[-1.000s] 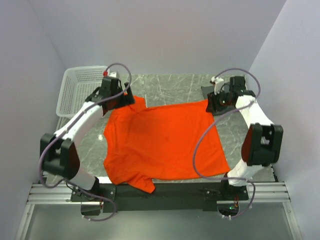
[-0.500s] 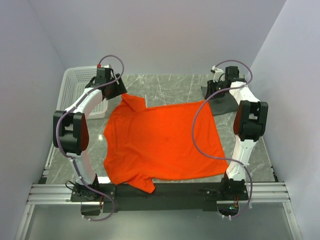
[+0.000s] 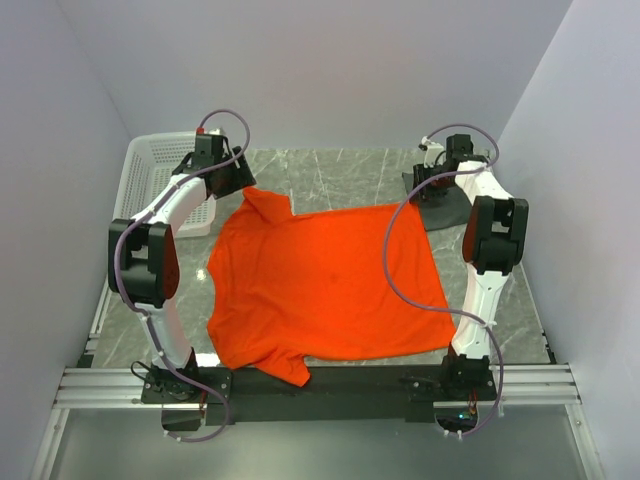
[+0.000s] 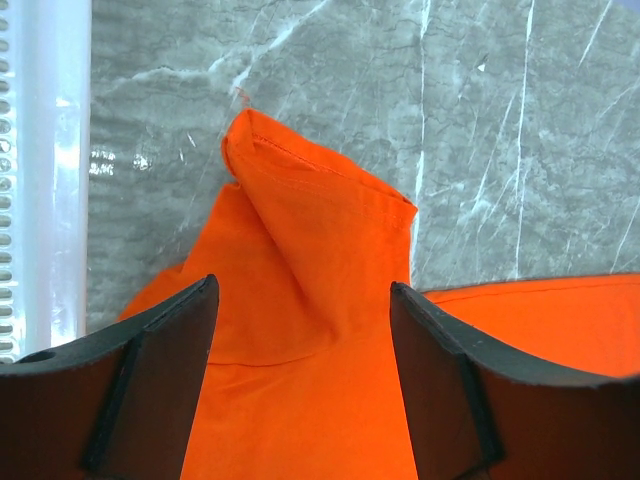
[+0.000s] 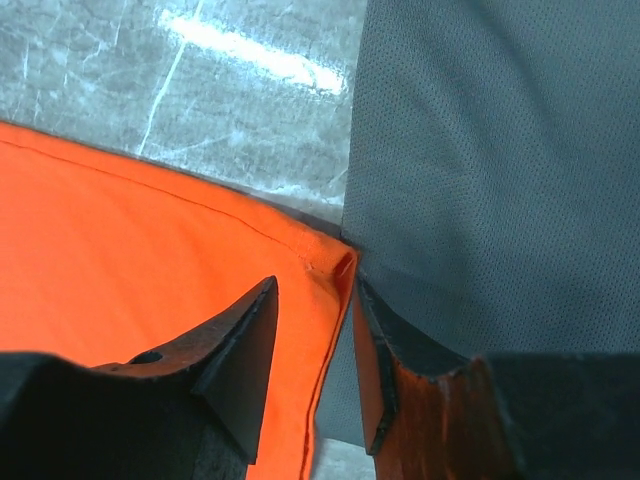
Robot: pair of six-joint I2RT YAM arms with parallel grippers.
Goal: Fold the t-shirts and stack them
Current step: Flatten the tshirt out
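Observation:
The orange t-shirt (image 3: 325, 285) lies spread flat on the marble table, with one sleeve bunched at the far left (image 4: 300, 200). My left gripper (image 3: 240, 185) hovers over that sleeve, and the left wrist view shows its jaws (image 4: 302, 290) wide open and holding nothing. The dark grey t-shirt (image 3: 445, 208) lies folded at the far right and is partly hidden by my right arm. My right gripper (image 3: 432, 190) is at the orange shirt's far right corner. In the right wrist view its jaws (image 5: 315, 285) stand apart around the orange hem (image 5: 130, 260), next to the grey cloth (image 5: 480, 150).
A white lattice basket (image 3: 140, 180) stands at the far left edge of the table, and its rim shows in the left wrist view (image 4: 50, 170). Both arms are stretched out to the far side. The aluminium base rail (image 3: 320, 385) runs along the near edge.
Both arms have stretched further back to the shirt's far corners. The far left sleeve now lies bunched on the table. Since half a second ago almost nothing has moved.

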